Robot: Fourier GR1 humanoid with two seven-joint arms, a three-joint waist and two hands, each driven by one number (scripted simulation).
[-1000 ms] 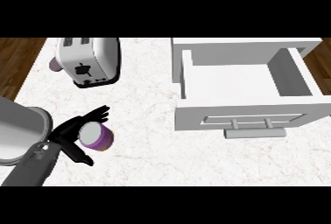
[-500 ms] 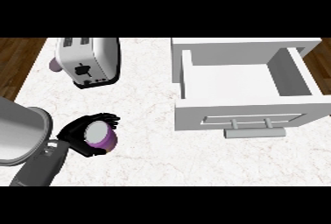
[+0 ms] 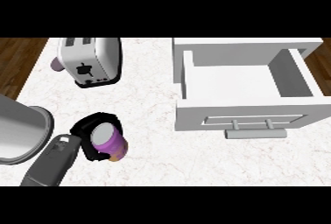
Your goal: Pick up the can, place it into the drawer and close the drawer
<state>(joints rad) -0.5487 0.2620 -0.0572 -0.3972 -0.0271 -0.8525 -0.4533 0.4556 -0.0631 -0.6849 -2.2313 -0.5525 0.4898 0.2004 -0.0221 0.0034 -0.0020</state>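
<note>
You see left hand [image 3: 87, 131] at near left of counter [image 3: 155, 109], black fingers curled round can [image 3: 108, 141]. Can purple, pale lid facing up, partly hidden by fingers; whether it touches counter, cannot tell. Drawer [image 3: 245, 94] at far right, pulled open, white inside, handle [image 3: 255, 133] on near front panel. Can well apart from drawer, left of it. Toaster [image 3: 90, 59] at far left. Big grey rounded shape [image 3: 19, 131] at left edge, just beside forearm. Right hand nowhere in your view.
</note>
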